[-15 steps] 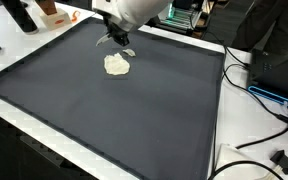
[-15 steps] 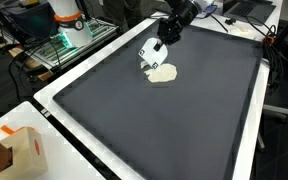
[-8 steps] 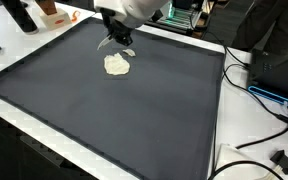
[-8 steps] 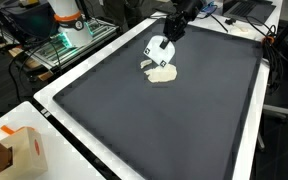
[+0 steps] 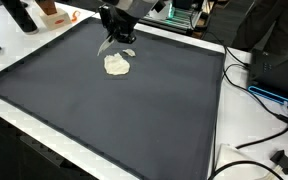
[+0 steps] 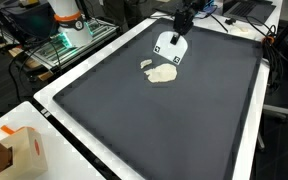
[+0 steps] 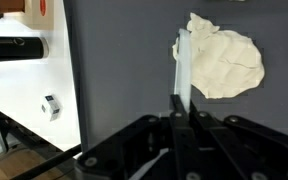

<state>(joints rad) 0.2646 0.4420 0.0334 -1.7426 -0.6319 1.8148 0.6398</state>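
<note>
A cream, dough-like lump (image 5: 117, 65) (image 6: 163, 73) (image 7: 224, 60) lies on the far half of the dark mat (image 5: 134, 120) (image 6: 164, 120). A small cream scrap (image 6: 146, 65) sits just beside it. My gripper (image 5: 118, 42) (image 6: 171, 46) hangs a little above the mat at the lump's far side. In the wrist view the gripper (image 7: 185, 100) is shut on a thin white flat strip (image 7: 183, 65). The strip reaches out to the lump's edge, and I cannot tell whether it touches.
A white border (image 5: 44, 145) (image 6: 74, 75) frames the mat. A cream box (image 6: 19, 150) (image 5: 50, 12) and a black bottle (image 5: 20, 14) stand off the mat. Cables (image 5: 269, 95) trail at one side. A rack with green lights (image 6: 69, 40) stands behind.
The gripper has drawn back through the air toward the mat's far edge. The small scrap beside the lump still shows. The lump has stayed put.
</note>
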